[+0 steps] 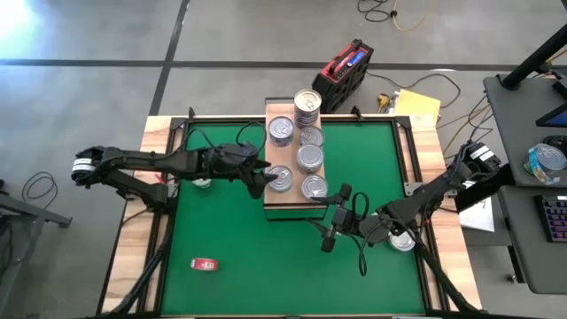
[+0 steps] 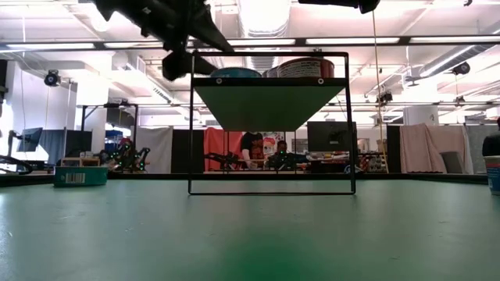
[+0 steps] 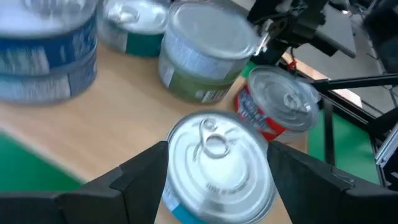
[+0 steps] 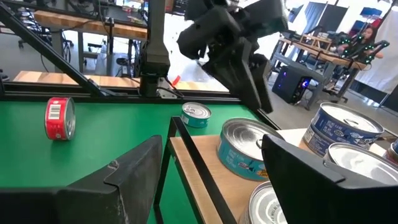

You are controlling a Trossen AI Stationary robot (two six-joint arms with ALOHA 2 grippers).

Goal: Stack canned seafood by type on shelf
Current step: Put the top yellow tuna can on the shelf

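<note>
Left gripper (image 1: 266, 180) at the near-left corner of the shelf (image 1: 268, 208), fingers (image 3: 134, 180) spread wide either side of a silver-lid can (image 1: 280, 178) standing on the board, can sits between them, contact unclear. Right gripper (image 1: 337, 213) hovers just off the shelf's front edge, jaws apart, empty. Five more cans on the shelf behind, incl. a taller stack (image 1: 307, 105) at the far end. One loose can (image 1: 203, 182) on the green mat (image 1: 266, 266) under the left arm, another (image 1: 402, 240) by the right arm. Small red tin (image 1: 205, 263) near the mat's front-left
</note>
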